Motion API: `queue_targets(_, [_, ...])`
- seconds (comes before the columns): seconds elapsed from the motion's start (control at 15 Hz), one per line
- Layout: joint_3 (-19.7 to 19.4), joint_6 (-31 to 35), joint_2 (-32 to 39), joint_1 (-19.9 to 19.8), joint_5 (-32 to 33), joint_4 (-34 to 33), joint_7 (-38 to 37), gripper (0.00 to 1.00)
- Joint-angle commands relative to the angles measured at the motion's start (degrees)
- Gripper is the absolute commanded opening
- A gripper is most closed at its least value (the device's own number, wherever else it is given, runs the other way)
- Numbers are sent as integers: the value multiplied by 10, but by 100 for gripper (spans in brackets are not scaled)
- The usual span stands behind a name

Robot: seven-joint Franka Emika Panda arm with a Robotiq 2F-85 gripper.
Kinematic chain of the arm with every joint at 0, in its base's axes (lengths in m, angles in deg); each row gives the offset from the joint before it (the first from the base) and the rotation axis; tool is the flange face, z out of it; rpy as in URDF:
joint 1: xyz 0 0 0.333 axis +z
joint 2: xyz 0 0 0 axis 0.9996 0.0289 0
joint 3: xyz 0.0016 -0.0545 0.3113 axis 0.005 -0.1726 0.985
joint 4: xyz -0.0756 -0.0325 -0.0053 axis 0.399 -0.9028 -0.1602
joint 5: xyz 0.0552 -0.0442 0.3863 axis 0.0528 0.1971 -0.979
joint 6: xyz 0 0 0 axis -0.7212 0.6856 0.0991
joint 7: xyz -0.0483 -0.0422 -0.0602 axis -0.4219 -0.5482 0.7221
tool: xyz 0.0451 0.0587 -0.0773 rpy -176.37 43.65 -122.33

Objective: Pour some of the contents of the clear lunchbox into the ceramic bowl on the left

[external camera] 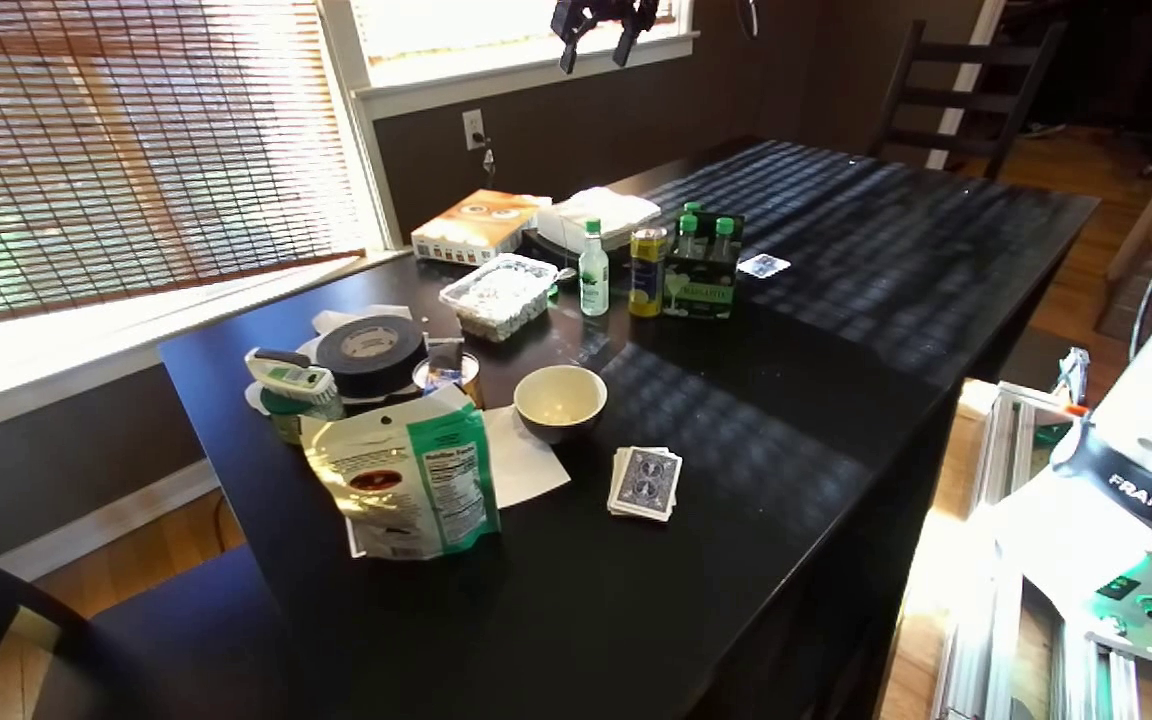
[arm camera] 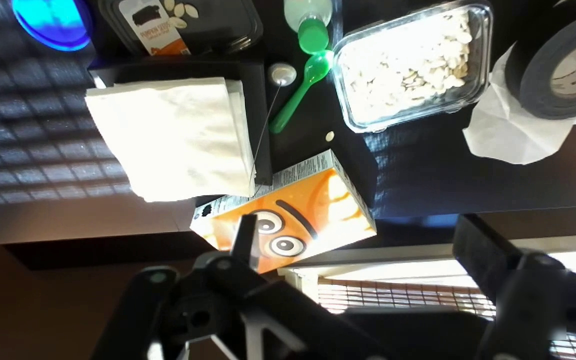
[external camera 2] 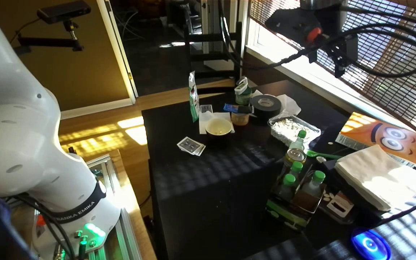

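The black two-jawed tool [arm camera: 357, 225] hangs well above the dark, flat surface [external camera: 586, 620], its jaws spread wide with nothing between them. The transparent rectangular plastic lunchbox [arm camera: 480, 55], holding small pale beige pieces [arm camera: 418, 70], stands on the surface below the tool; in the wrist view it lies beyond the jaw tips, slightly right of their midline. Key relation: its long axis runs nearly parallel to the line joining those tips. A grip across the short width would therefore probably require about a quarter turn of the tool, besides a descent and a shift away from the blind-covered window [arm camera: 403, 297]. A clear bottle with a green cap [arm camera: 311, 26], just beside one end of the lunchbox, could be knocked. The round ceramic bowl with a cream interior [external camera: 561, 395], outside the wrist view, appears farther from the tool than the lunchbox; pouring is not yet begun.
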Motion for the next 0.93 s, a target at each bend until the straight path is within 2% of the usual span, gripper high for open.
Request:
queue_targets(0.0, [0, -19, 144, -8, 9, -142, 6, 100])
queue_targets(0.07, [0, -36, 174, -10, 9, -171, 10, 100])
queue_targets(0.13, [1, -80, 201, -16, 3, -200, 25, 100])
queue_targets(0.47, [48, -282, 283, -86, -112, -338, 140, 100])
queue_targets(0.53, [29, -210, 253, -59, -72, -264, 100, 100])
queue_targets(0.73, [39, -263, 271, -81, -96, -313, 128, 100])
queue_targets(0.87, [41, -224, 277, -74, -101, -303, 113, 100])
